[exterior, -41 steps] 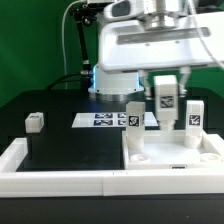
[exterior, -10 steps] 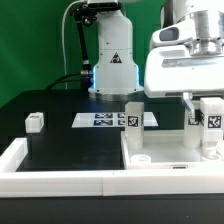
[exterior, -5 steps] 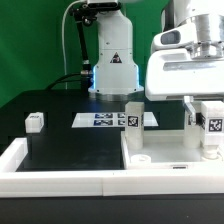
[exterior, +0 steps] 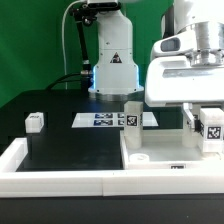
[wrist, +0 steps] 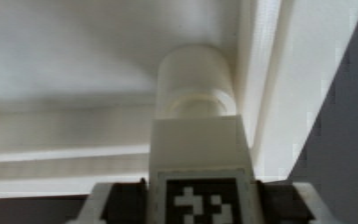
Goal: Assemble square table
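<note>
Assembly looked roughly half done, judging from where the parts stood.

From the exterior view, the square slab (exterior: 175, 150) lay flat on the black counter (exterior: 70, 150), at about four o'clock in the scene and tucked against the white rim (exterior: 60, 178). One standing leg (exterior: 132, 114) was upright at the slab's ten o'clock corner, apparently already fitted. The pincer (exterior: 208, 120) hung over the slab's three o'clock edge, clamped on a held leg (exterior: 213, 133) with its tag facing outward. Something white showed just beside that leg, at its nine o'clock, and I could not tell whether it was another leg or part of the arm. A corner socket (exterior: 140, 157) near seven o'clock on the slab looked unfilled. A loose leg (exterior: 36, 121) sat well apart on the counter at nine o'clock, untouched, with the marker board (exterior: 105, 119) between it and the slab.

From the wrist view, the pincer (wrist: 197, 198) gripped the held leg (wrist: 202, 110) at its tagged end. The rounded far end pointed down at the square slab (wrist: 87, 80), close to its edge. Whether the tip had entered a hole I could not see.

To my eye, this leg still wanted seating and turning home. After that the loose leg was left to fetch, and at least one more corner remained to fill.
</note>
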`<action>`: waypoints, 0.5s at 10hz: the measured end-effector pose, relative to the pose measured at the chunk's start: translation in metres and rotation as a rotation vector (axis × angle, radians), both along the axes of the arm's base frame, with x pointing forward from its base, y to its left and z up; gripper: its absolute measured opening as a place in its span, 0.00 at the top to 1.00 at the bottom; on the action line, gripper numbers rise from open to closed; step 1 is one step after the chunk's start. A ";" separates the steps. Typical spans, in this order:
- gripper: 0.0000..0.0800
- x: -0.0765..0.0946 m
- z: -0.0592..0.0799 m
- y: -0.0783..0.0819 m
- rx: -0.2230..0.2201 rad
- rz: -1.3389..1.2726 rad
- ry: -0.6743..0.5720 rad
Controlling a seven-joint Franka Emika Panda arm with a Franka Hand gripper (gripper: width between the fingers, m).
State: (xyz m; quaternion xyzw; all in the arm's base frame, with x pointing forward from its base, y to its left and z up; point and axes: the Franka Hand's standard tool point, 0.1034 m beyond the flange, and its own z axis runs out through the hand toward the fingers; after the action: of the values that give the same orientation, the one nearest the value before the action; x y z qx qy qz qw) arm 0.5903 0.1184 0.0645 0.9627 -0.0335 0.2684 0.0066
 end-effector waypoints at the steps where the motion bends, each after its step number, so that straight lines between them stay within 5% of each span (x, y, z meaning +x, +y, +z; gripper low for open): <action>1: 0.64 0.001 0.000 0.000 -0.002 0.001 -0.009; 4: 0.64 0.002 0.001 -0.001 -0.005 0.001 -0.026; 5: 0.52 0.002 0.001 -0.001 -0.005 0.001 -0.026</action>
State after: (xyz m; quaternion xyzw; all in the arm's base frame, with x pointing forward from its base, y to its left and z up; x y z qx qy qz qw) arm 0.5926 0.1175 0.0657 0.9592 -0.0324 0.2808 0.0085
